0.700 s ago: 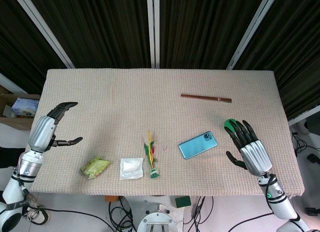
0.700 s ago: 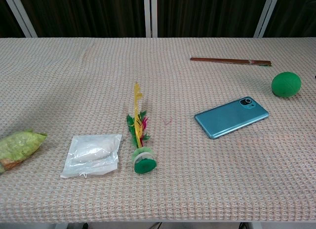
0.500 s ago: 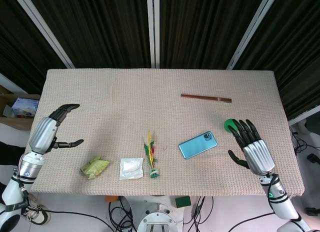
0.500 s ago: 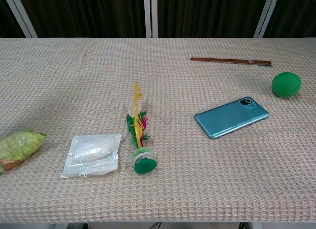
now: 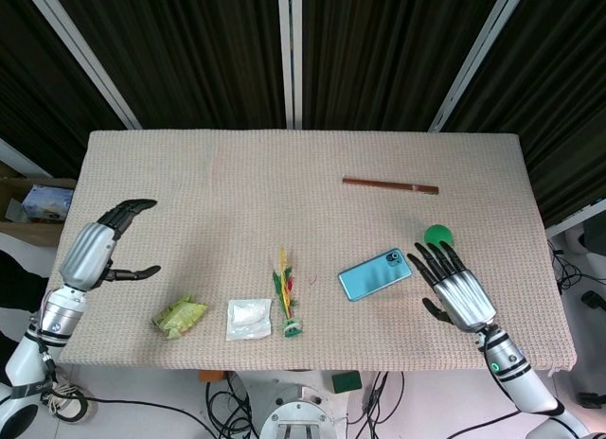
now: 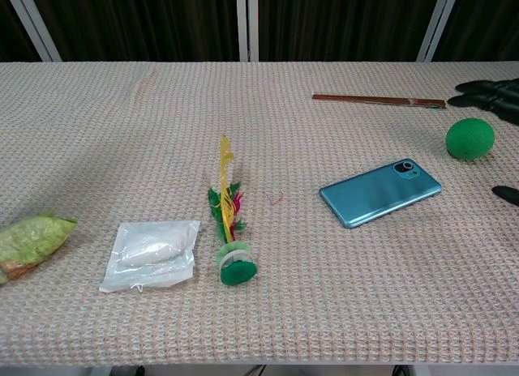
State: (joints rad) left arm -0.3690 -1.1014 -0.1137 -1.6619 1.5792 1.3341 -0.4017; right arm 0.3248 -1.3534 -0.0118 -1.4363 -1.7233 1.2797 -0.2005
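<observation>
A: What is the right hand doing?

B: It hovers over the near right part of the table, fingers spread wide apart and holding nothing. Its fingertips just show at the right edge of the chest view, above the green ball.

A: Where does the green ball lie?

B: On the cloth just beyond the right hand's fingertips, toward the far side. In the head view it looks free of the hand, not gripped. The teal phone lies just left of the hand, face down, turned at a slant, with its camera corner toward the ball.

A: And the left hand?

B: It is at the left edge of the table, held above the cloth, fingers curved but apart from the thumb, with nothing in them. The nearest thing to it is the crumpled green wrapper, a little nearer and to the right of it.

A: What else lies on the table?

B: A clear plastic packet with something white in it, just right of the wrapper. Beside that, a feather shuttlecock lying flat, green base toward the near edge. A brown stick lies across the far right part, well apart from the hands.
</observation>
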